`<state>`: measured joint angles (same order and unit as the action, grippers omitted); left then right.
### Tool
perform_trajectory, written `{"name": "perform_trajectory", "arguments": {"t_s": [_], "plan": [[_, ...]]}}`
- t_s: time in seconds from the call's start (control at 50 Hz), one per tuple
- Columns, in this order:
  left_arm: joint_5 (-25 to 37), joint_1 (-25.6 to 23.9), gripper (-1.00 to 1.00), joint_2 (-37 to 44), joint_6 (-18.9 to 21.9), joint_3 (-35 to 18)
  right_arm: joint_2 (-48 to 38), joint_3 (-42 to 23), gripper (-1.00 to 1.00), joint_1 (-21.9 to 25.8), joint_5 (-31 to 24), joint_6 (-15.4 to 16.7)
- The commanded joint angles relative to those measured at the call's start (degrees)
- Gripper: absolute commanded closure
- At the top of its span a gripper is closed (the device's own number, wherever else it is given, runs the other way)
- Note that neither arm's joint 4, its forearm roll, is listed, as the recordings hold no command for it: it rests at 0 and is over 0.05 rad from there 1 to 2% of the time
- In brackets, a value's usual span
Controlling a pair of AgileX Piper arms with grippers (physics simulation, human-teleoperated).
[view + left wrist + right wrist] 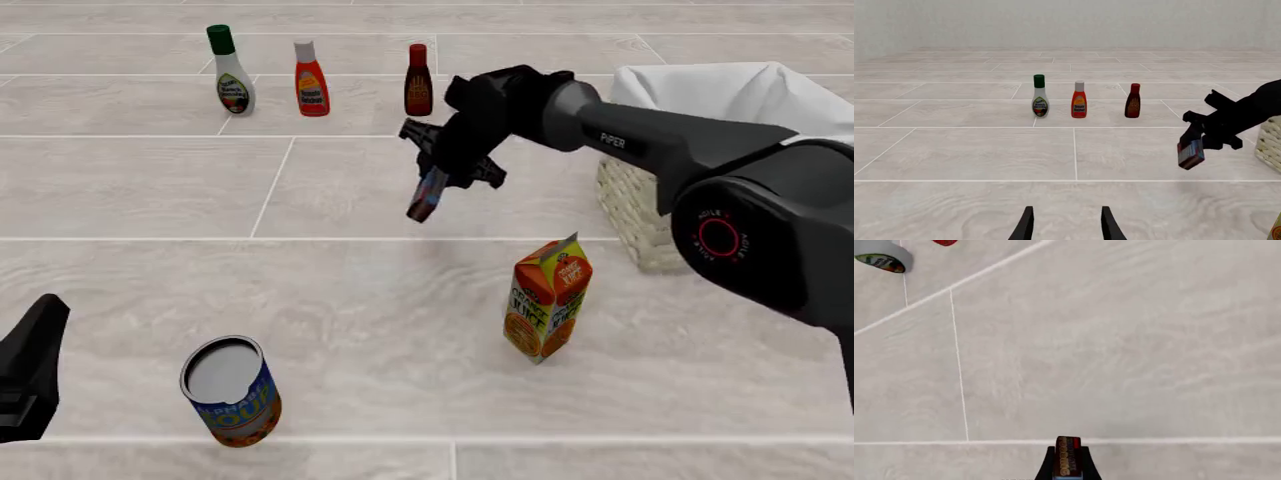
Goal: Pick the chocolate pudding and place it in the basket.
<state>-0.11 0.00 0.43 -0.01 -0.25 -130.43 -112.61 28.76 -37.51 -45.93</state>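
the right gripper (433, 196) holds the chocolate pudding (429, 195) tight, up in the air near the middle top of the front view. the basket (627, 190) sits at the right edge, apart from it. the left gripper (1066, 225) is wide open and holds nothing, low in the left corner.

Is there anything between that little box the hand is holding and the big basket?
No object: in the front view, only the right arm's own body spans the gap between the chocolate pudding in the right hand and the basket, over bare tile.
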Motion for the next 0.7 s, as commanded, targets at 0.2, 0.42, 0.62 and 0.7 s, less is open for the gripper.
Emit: {"name": "perform_trajectory", "arguments": {"t_s": [0.2,0.42,0.62,0.7], "plan": [[0.0,-0.01,-1.0,0.0,-0.01,0.0,6.62,-1.93,1.0,-2.62,2.42,8.57],[0.0,0.0,-1.0,0.0,0.01,0.0,14.42,2.41,1.0,-5.89,6.55,13.8],[0.0,0.0,-1.0,0.0,0.02,0.0,22.34,8.85,1.0,-8.73,10.96,17.35],[-0.01,0.01,-1.0,-0.02,0.01,0.0,26.25,12.36,1.0,-10.5,12.95,18.99]]}}
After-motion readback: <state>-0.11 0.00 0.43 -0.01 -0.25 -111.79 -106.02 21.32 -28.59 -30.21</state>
